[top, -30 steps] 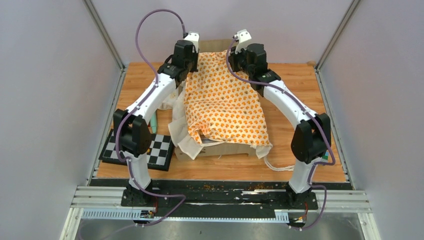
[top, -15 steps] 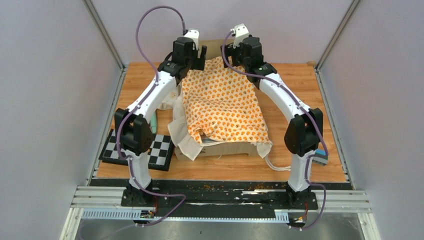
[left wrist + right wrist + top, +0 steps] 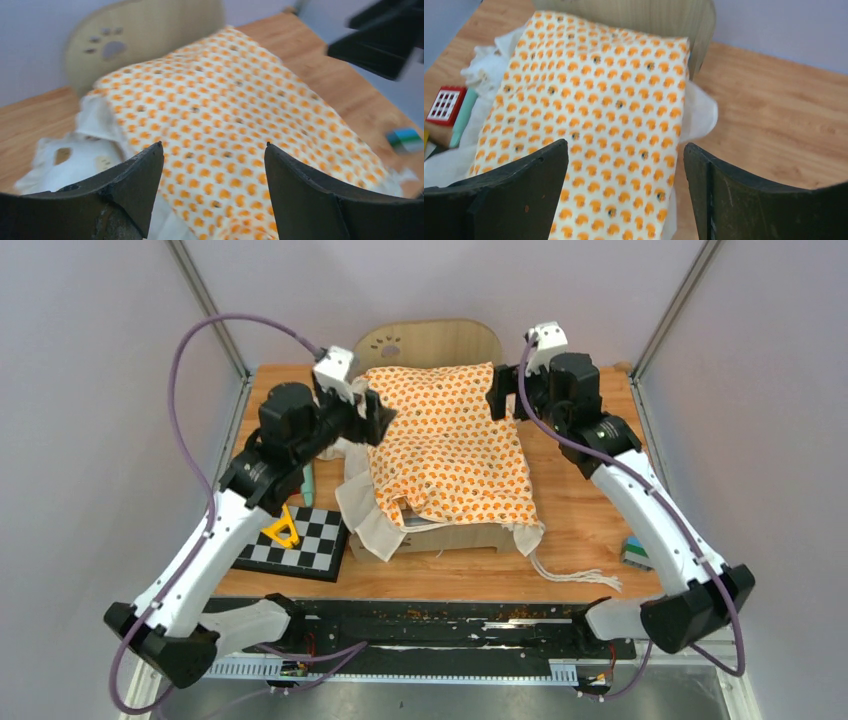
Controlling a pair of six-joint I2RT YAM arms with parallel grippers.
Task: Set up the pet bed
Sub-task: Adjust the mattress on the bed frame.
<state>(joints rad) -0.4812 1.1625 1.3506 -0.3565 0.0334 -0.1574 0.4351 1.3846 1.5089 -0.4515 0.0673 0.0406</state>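
The pet bed is a light-wood frame; its far end board [image 3: 428, 340] with a paw print stands clear, and the near end board [image 3: 462, 537] shows under cloth. An orange-patterned cushion [image 3: 445, 440] lies over the bed, cream edges spilling off the left and front. My left gripper [image 3: 376, 417] hovers open beside the cushion's far left corner. Level with the far right corner, my right gripper [image 3: 500, 392] is also open. Each wrist view shows the cushion [image 3: 235, 100] [image 3: 594, 90] beyond empty open jaws [image 3: 214, 145] [image 3: 626, 144]. White cloth with brown prints [image 3: 62, 156] lies left of the cushion.
A checkerboard plate [image 3: 300, 545] with a yellow piece [image 3: 282, 531] lies at the front left, a teal object [image 3: 308, 480] behind it. A small blue-green block [image 3: 635, 552] sits right of the bed. Cream ties [image 3: 575, 575] trail off the front right. Walls close in on both sides.
Both grippers opened and let go of the cushion's far edge, then drew back, the right one also outward. The cushion settled onto the bed and the far end board came into view.
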